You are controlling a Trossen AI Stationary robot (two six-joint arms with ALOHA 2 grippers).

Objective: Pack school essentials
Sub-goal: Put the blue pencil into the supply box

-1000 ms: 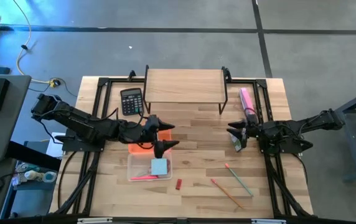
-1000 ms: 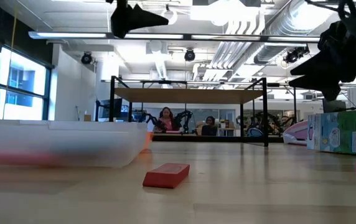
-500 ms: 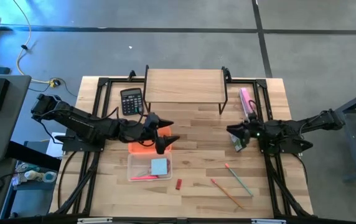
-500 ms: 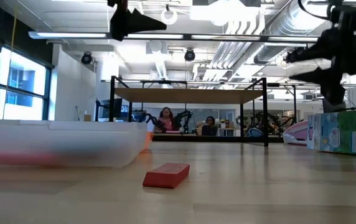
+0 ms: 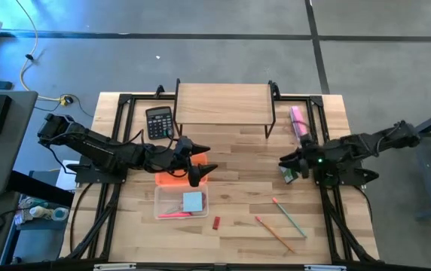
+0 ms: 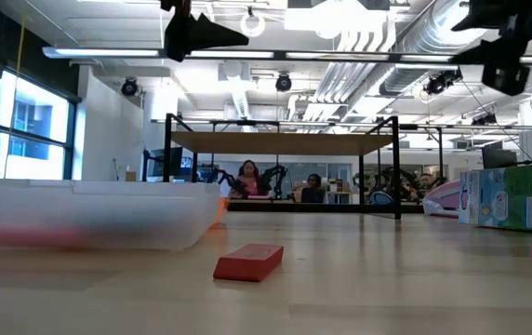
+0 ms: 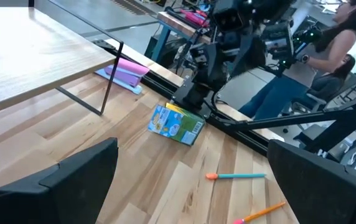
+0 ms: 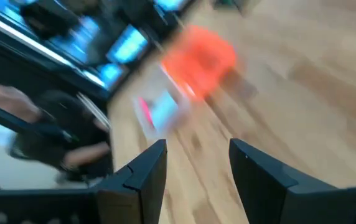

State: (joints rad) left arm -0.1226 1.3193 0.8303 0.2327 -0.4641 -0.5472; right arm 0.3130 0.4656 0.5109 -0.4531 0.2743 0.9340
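on the wooden counter point(image 5: 230, 150), seen from above, a red piece point(image 5: 216, 223) lay at about six o'clock, with two pencils point(image 5: 282, 222) to its four o'clock side. just behind the red piece sat a clear bin point(image 5: 181, 202) holding a light-blue notepad point(image 5: 193, 201) and a pink pencil point(image 5: 173, 214). the left gripper point(image 5: 202, 164) hung above the bin's far edge, over an orange object point(image 5: 176, 176), its fingers point(image 7: 72, 174) released and empty. at three o'clock the right gripper point(image 5: 284, 161) hovered just beside the crayon box point(image 5: 288, 175), fingers point(image 8: 142, 171) parted, grasping nothing. a calculator point(image 5: 159, 122) lay at eleven o'clock.
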